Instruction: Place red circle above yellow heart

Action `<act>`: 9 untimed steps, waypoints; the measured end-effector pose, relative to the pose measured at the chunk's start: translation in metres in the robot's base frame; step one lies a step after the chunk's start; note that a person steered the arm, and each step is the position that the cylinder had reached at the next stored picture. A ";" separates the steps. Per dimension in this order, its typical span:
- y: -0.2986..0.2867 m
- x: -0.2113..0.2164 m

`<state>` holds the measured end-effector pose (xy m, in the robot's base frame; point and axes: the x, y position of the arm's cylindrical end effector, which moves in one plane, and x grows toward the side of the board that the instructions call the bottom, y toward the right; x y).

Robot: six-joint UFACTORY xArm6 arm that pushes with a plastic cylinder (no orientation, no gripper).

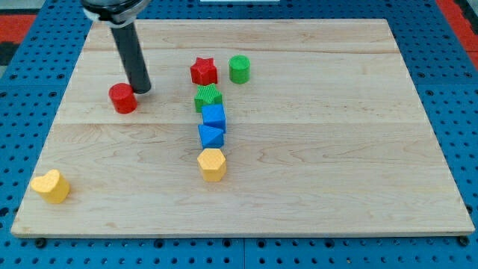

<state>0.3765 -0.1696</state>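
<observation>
My arm comes in from the upper left of the frame as a straight dark matte rod, leaning slightly so its lower end sits further right than its top. There is no hand on this rig to open or close; my tip rests on the pale wooden surface, just beside the upper right edge of the red circle block. I cannot tell whether they actually touch.

The red circle block is a short, smooth cylinder in the upper left part of the surface. The yellow heart block lies well apart from it, near the lower left corner.

Right of my tip, around the centre top, sit a red star block and, just beside it, a green cylinder block. Below the star a ridged green star block heads a close column: a blue cube block, then a blue wedge-like block, then, a little apart, a yellow hexagon block.

The surface shows light grain and long board seams, and lies on a blue perforated base.
</observation>
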 end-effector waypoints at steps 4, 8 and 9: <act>-0.044 0.050; -0.033 0.046; -0.009 0.040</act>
<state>0.4169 -0.1784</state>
